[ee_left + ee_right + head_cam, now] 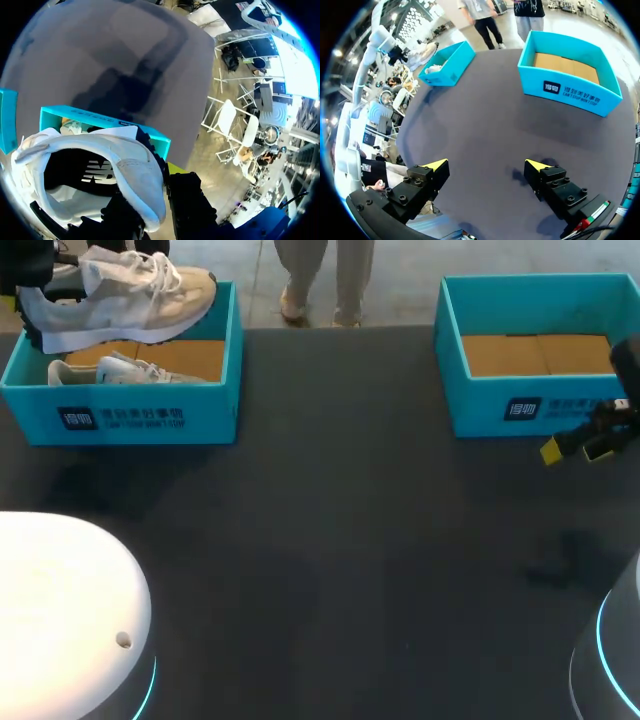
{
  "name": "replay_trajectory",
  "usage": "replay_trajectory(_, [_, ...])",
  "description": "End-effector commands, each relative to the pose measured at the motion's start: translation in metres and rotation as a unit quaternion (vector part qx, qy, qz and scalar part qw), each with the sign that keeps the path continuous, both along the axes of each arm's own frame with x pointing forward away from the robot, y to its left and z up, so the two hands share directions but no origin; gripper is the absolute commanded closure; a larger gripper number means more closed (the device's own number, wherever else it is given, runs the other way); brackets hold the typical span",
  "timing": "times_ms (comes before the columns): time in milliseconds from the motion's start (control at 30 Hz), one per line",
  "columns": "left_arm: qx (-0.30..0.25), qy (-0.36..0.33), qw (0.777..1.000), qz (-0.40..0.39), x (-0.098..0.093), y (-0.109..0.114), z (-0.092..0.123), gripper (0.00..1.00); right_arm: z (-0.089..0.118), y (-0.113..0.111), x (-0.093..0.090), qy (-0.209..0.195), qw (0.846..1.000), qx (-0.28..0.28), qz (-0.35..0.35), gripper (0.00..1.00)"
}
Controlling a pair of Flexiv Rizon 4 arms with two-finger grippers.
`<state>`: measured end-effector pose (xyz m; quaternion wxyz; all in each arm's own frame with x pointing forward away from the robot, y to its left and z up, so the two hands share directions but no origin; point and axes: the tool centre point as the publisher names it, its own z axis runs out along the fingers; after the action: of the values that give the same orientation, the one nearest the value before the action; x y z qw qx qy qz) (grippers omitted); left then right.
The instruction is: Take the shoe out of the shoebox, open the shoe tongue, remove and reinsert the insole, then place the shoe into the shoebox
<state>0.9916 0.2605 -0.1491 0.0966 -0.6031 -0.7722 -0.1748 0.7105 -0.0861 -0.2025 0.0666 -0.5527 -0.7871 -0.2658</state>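
The left hand (156, 200) is clamped on the shoe (120, 295) at its padded heel collar, holding it above the left shoebox (120, 420). The shoe looks light and soft-sided, and the stiffer heel seems a fair hold. The right hand (487, 172) hangs spread over the table (330, 540).

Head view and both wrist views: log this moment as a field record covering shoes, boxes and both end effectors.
lifted sneaker: white and cream, in the air over the left shoebox
left end effector: shut on the lifted sneaker at its collar
second sneaker: lying inside the left shoebox
left shoebox: teal, open, on the table's far left
right shoebox: teal, open, only its cardboard floor shows, no shoe inside
right end effector: open, holding nothing, over bare table near the right shoebox
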Motion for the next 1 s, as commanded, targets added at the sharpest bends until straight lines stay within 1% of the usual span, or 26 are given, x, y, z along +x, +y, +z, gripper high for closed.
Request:
replay_trajectory(33, [-0.019,0.031,0.999,-0.029,0.011,0.009,0.0,1.0,-0.001,0.001,0.0,0.001,1.0,-0.001,0.0,0.0])
replay_trajectory(100, [-0.018,0.044,0.998,-0.043,0.014,0.011,0.0,1.0,-0.001,0.001,0.0,0.001,1.0,-0.001,0.0,0.0])
replay_trajectory(133, [-0.014,0.05,0.997,-0.063,0.015,0.011,0.001,1.0,-0.001,0.001,0.0,0.001,1.0,-0.001,0.0,0.0])
replay_trajectory(267, [-0.013,0.067,0.994,-0.085,0.024,0.016,0.003,1.0,-0.001,0.001,0.0,0.001,1.0,-0.001,0.0,0.0])
replay_trajectory(333, [-0.02,0.075,0.992,-0.1,0.029,0.02,0.004,1.0,-0.001,0.001,0.0,0.001,1.0,-0.001,0.0,0.0])
replay_trajectory(467, [-0.01,0.078,0.989,-0.123,0.04,0.027,0.003,1.0,-0.001,0.001,0.0,0.001,1.0,-0.001,0.0,0.0])
replay_trajectory(600, [-0.013,0.074,0.989,-0.124,0.053,0.038,0.002,1.0,-0.001,0.001,0.0,0.001,1.0,-0.001,0.0,0.0])
replay_trajectory(800, [0.001,0.063,0.991,-0.12,0.072,0.054,0.001,1.0,-0.001,0.001,0.0,0.001,1.0,-0.001,0.0,0.0])
replay_trajectory(900, [0.006,0.051,0.991,-0.124,0.079,0.057,0.0,1.0,-0.001,0.001,0.0,0.001,1.0,-0.001,0.0,0.0])
replay_trajectory(1000, [-0.002,0.042,0.992,-0.123,0.083,0.059,0.0,1.0,-0.001,0.001,0.0,0.001,1.0,-0.001,0.0,0.0])
